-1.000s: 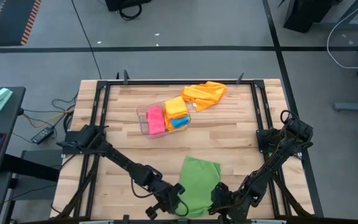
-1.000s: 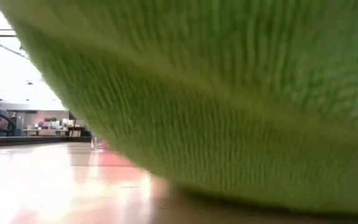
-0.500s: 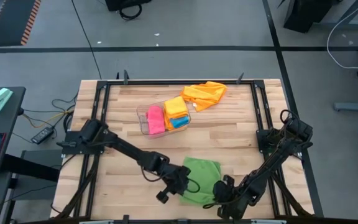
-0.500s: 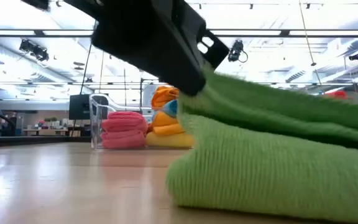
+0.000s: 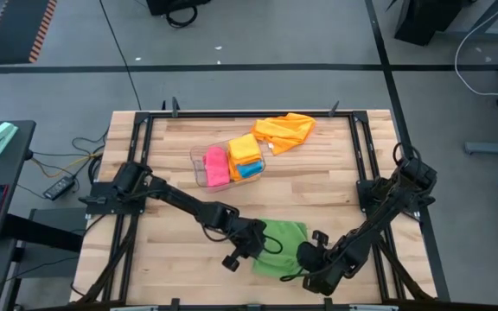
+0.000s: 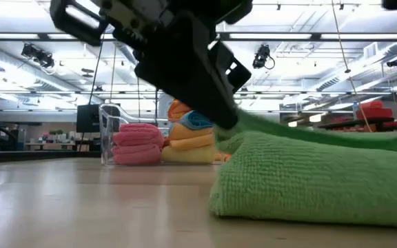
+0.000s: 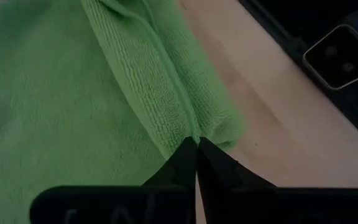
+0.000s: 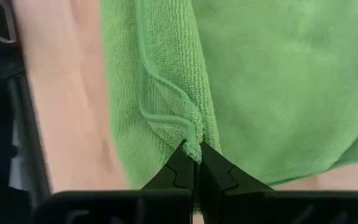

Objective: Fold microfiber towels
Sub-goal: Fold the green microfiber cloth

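Note:
A green microfiber towel [image 5: 282,249] lies doubled over near the table's front middle; its lower layer rests flat on the wood. My left gripper [image 5: 256,244] is shut on the towel's left side, and my right gripper [image 5: 308,256] is shut on its right side. In the low view the towel [image 6: 322,182] fills the right, with the left gripper's dark body [image 6: 185,62] above it. A loose orange towel [image 5: 285,130] lies crumpled at the far side. My left gripper pinches the upper layer's hemmed edge [image 7: 189,127] between its two fingers, near a corner. The fingers slant down from the table's left. That layer is held a little above the lower one [image 6: 288,127]. My right gripper pinches the hemmed corner [image 8: 195,140] of the upper layer between its two fingers, slanting steeply down from the table's right. The cloth around the corner lies on the layer beneath.
A clear plastic bin [image 5: 199,164] at the far middle holds folded pink, yellow, orange and blue towels. Black frame rails [image 5: 363,164] run along the table's left, right and far sides. Bare wood lies left of the green towel.
Both grippers, still shut, have carried the green towel's near edge toward the table's far edge and tipped further down. The towel's near half has folded over its far half, which stayed put. The cloth that hung before the low camera now lies back on the table.

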{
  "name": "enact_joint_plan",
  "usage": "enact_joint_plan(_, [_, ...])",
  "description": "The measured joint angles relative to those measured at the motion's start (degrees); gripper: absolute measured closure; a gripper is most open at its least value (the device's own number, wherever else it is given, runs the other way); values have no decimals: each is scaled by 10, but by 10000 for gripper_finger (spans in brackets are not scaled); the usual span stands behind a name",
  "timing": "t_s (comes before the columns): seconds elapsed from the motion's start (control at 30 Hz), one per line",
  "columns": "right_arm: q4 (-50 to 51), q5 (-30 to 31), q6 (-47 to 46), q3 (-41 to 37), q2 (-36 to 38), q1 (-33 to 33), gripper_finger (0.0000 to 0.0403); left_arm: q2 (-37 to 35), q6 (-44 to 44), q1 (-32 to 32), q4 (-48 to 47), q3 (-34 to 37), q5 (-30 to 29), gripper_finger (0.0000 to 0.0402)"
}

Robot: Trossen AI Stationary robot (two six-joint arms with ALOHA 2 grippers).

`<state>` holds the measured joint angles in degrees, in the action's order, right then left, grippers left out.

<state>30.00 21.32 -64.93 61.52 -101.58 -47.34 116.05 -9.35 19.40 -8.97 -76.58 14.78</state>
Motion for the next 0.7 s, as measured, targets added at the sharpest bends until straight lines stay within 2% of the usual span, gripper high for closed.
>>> enact_joint_plan(0.13, [2, 0, 32, 0, 0, 13, 395, 0, -1, 0, -19, 0, -6, 380])
enact_joint_plan(0.23, [5, 0, 48, 0, 0, 21, 395, 0, -4, 1, -31, 0, -36, 375])
enact_joint_plan(0.33, [17, -6, 47, 0, 0, 25, 395, 0, -8, -2, -32, 0, -59, 378])
enact_joint_plan(0.5, [30, -8, 35, 0, 0, 22, 394, 2, -9, -6, -31, 0, -62, 385])
enact_joint_plan(0.7, [27, -7, 47, 0, 0, 22, 348, 9, -5, -4, -30, 1, -60, 362])
